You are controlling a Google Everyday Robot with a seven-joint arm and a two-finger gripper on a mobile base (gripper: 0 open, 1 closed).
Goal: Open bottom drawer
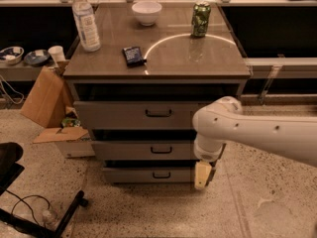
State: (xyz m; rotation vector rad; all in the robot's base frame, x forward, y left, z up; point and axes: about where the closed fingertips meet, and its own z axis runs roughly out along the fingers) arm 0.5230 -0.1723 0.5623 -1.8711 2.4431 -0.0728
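Note:
The cabinet has three grey drawers stacked under a brown top (198, 58). The bottom drawer (133, 175) is the lowest one, with a flat grey front and a small dark bar handle (162, 174). Its front sits a little forward of the cabinet body, like the two above it. My gripper (203, 175) hangs from the white arm (257, 133) at the right end of the bottom drawer front, to the right of the handle. It holds nothing that I can see.
On the cabinet top stand a water bottle (85, 21), a white bowl (146, 11), a green can (200, 19) and a dark packet (133, 55). A cardboard box (47, 100) leans at the left. A dark chair base (29, 217) lies on the floor at lower left.

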